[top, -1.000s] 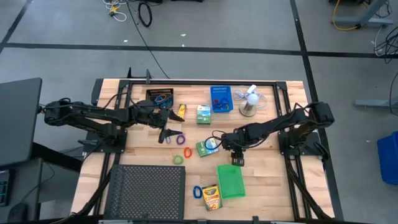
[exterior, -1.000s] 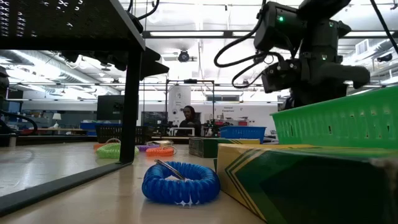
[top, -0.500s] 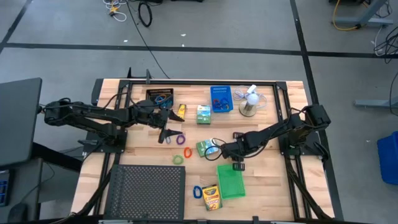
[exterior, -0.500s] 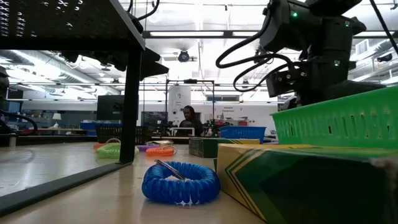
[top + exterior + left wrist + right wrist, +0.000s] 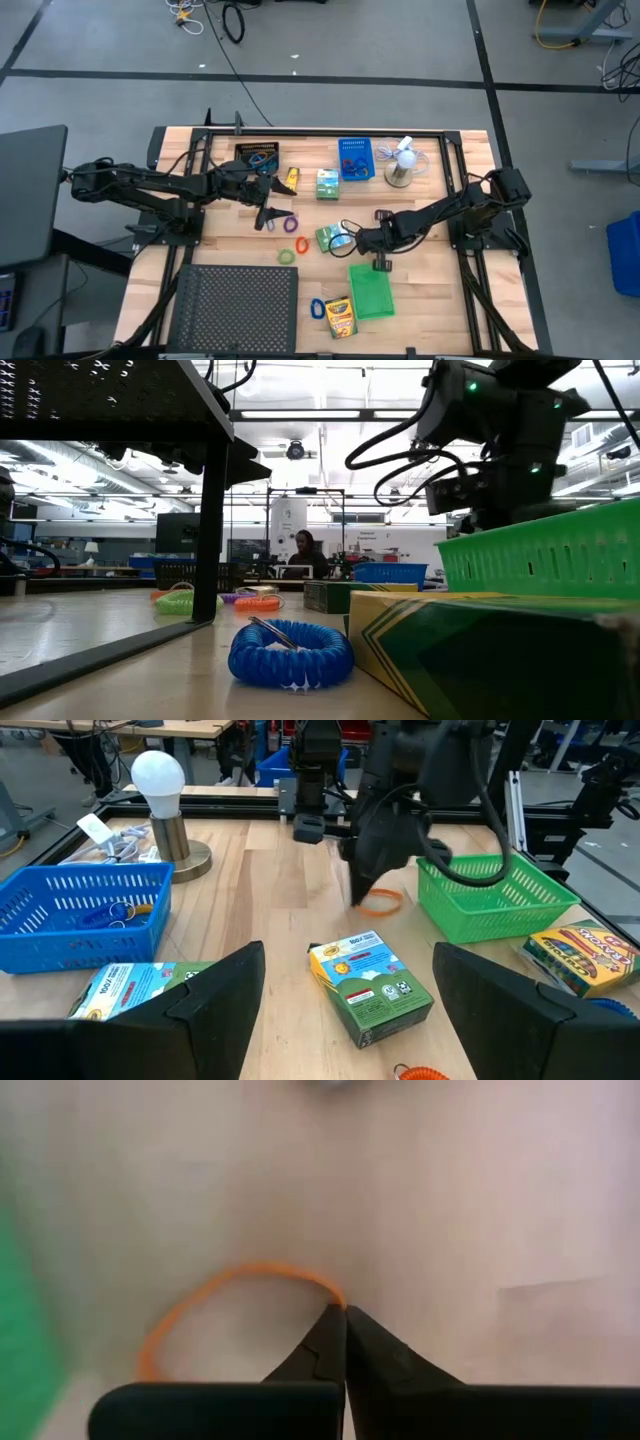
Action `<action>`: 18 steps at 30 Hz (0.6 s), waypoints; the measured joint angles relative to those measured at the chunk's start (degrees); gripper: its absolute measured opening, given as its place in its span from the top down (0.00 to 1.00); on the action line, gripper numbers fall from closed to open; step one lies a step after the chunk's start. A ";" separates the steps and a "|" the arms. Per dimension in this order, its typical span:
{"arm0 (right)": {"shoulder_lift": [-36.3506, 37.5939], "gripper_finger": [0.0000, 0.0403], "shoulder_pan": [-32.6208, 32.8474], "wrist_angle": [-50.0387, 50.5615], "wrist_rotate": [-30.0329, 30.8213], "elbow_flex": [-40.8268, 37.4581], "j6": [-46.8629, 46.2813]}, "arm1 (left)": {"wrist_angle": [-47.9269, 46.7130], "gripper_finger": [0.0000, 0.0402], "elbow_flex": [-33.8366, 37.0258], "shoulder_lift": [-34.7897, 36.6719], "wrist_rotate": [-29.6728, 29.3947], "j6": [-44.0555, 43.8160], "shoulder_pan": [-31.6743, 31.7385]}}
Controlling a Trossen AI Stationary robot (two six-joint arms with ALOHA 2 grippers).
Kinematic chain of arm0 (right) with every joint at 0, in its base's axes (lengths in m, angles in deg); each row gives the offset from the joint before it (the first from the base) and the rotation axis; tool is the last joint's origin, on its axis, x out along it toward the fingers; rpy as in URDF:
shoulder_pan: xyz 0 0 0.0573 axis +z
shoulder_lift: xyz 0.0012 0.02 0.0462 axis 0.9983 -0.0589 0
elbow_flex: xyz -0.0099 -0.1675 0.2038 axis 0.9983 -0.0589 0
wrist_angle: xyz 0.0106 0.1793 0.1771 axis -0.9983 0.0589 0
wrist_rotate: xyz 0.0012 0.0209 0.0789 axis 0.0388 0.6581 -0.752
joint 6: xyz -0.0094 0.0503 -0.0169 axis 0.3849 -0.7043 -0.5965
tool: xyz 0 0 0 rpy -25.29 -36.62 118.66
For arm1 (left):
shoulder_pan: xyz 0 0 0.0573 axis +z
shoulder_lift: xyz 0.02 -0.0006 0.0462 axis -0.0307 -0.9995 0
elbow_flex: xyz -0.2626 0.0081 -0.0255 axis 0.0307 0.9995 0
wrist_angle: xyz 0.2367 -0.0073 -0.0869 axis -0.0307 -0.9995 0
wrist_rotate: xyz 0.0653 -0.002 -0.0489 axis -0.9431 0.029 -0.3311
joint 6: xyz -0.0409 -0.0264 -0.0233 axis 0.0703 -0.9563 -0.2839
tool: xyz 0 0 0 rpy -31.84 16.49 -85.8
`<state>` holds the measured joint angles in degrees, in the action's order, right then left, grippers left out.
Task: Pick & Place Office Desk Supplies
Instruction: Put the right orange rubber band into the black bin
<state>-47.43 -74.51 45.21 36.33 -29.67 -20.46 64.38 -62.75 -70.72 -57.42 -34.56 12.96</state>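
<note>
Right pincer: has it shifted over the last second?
Yes. In the high view the right pincer has shifted only slightly and now sits just above the green bin's top edge, shut on an orange band.

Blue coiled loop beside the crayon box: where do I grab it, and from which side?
I'd pinch one wall of the blue coiled loop from straight above, one finger inside its hole. It lies flat, with the yellow crayon box close on one side and the black mesh tray on the other, so take the wall facing the table's centre.
</note>
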 joint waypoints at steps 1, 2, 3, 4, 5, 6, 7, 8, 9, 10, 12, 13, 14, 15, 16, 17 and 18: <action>0.26 1.00 -0.30 -0.15 2.32 -0.06 0.01 | -0.01 0.26 0.00 0.00 0.00 0.00 0.00; 0.67 1.00 -0.65 -0.04 4.41 -0.11 0.02 | -0.01 0.26 0.00 0.00 -0.02 0.00 0.00; 1.10 1.00 -0.88 0.06 5.87 -0.11 -0.02 | -0.01 0.26 0.00 0.00 0.00 0.00 0.00; 1.56 1.00 -1.06 0.07 6.48 -0.11 -0.05 | -0.01 0.26 0.00 0.00 0.00 0.00 0.00; 2.00 1.00 -1.27 0.29 5.72 -0.11 0.01 | 0.01 0.26 0.00 0.00 -0.02 0.00 0.02; 2.44 1.00 -1.47 0.33 5.49 -0.11 0.03 | 0.02 0.26 0.00 0.00 -0.02 0.00 0.02; 2.94 1.00 -1.69 0.42 5.37 -0.11 0.05 | 0.02 0.26 0.00 0.00 -0.01 0.02 0.01; 3.49 1.00 -1.98 0.35 6.14 -0.10 0.16 | -0.01 0.26 0.00 0.00 0.00 0.02 0.02; 4.02 1.00 -2.20 0.34 6.86 -0.09 0.51 | 0.01 0.26 0.00 0.00 -0.02 0.02 0.02; 4.54 1.00 -2.35 0.38 7.71 -0.09 0.86 | -0.01 0.26 0.00 0.00 -0.02 0.02 0.02; 5.57 1.00 -2.77 0.34 7.76 -0.09 1.05 | 0.02 0.26 0.00 0.00 -0.02 0.02 0.02; 6.11 1.00 -2.84 0.33 7.93 -0.09 1.08 | -0.01 0.26 0.00 0.00 -0.02 0.02 0.01; 6.68 1.00 -2.99 0.13 8.45 -0.07 1.14 | -0.01 0.26 0.00 0.00 0.00 0.02 0.02; 7.40 1.00 -3.08 0.01 9.27 -0.07 1.35 | 0.00 0.26 0.00 0.00 0.00 0.02 0.02; 8.04 1.00 -3.11 -0.48 10.19 -0.04 1.50 | 0.02 0.26 0.00 0.00 -0.02 0.02 0.02; 8.67 1.00 -3.16 -1.43 11.05 -0.03 1.63 | 0.03 0.26 0.00 0.00 -0.02 0.02 0.02; 9.37 1.00 -3.21 -2.07 11.70 -0.03 2.07 | 0.11 0.26 0.01 0.00 -0.02 0.02 0.02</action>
<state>-38.06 -77.73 43.14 48.03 -29.70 -18.38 64.49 -62.73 -70.72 -57.44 -34.54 12.98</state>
